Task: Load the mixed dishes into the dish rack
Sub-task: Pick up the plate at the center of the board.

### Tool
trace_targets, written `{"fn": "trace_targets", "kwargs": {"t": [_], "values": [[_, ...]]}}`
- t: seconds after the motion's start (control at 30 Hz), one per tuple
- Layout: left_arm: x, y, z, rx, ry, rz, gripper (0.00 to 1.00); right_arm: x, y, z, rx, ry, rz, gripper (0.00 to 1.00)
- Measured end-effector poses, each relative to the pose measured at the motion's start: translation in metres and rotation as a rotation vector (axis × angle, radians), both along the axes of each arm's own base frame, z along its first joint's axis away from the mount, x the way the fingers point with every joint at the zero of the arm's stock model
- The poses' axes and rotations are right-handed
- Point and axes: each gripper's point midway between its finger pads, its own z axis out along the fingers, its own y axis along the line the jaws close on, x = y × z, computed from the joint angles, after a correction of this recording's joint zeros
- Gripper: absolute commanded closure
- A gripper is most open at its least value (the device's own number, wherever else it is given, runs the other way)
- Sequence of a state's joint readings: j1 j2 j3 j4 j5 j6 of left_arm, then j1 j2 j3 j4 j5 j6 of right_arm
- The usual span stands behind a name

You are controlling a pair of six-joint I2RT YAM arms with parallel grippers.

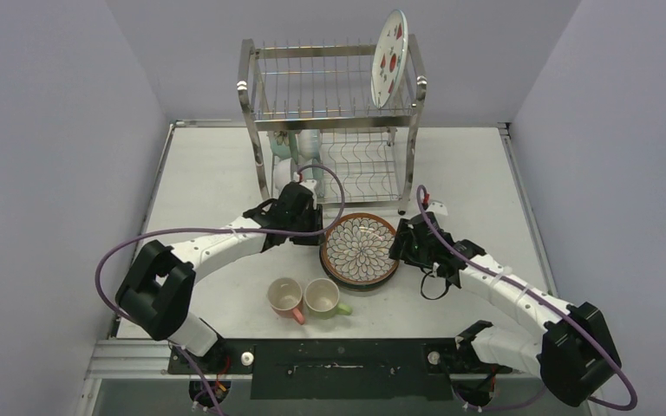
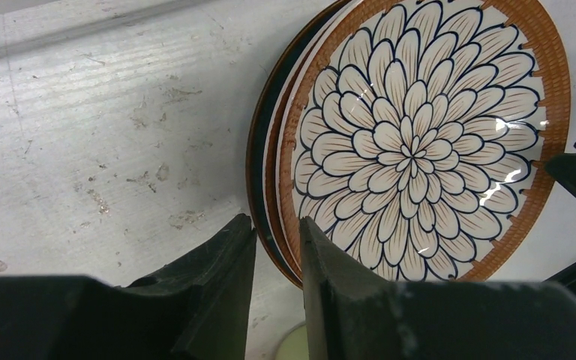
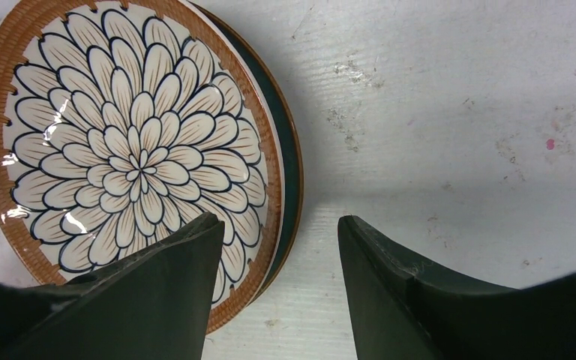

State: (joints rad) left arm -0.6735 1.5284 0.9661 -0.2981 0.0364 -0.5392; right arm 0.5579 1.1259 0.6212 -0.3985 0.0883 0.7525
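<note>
Left wrist view — left end effector [image 2: 276,225] closing on petal plate [image 2: 420,142] rim; right end effector [image 3: 279,222] released.

**What the cameras can't quite show**

In the left wrist view the petal plate [image 2: 420,142] loses its lower rim behind the left gripper [image 2: 274,225], so whether the fingers actually pinch it is anyone's guess. The plates underneath [image 2: 258,157] show only as thin edges. From above, the mint-green bowls [image 1: 280,144] sit half-hidden behind the dish rack [image 1: 250,130] post, too small to count.
</note>
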Motion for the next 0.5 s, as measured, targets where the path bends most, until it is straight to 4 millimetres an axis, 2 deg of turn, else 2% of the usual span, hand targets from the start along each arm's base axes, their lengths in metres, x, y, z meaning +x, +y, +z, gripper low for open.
{"fn": "trace_targets", "kwargs": {"t": [0.33,0.5], "values": [[-0.001,-0.007,-0.016,0.003,0.033,-0.015,0.91,-0.001,-0.001,0.009,0.018,-0.024,-0.006,0.42],[0.0,-0.01,-0.016,-0.009,0.032,-0.017,1.0,-0.002,-0.002,0.011,0.019,-0.026,-0.006,0.43]]}}
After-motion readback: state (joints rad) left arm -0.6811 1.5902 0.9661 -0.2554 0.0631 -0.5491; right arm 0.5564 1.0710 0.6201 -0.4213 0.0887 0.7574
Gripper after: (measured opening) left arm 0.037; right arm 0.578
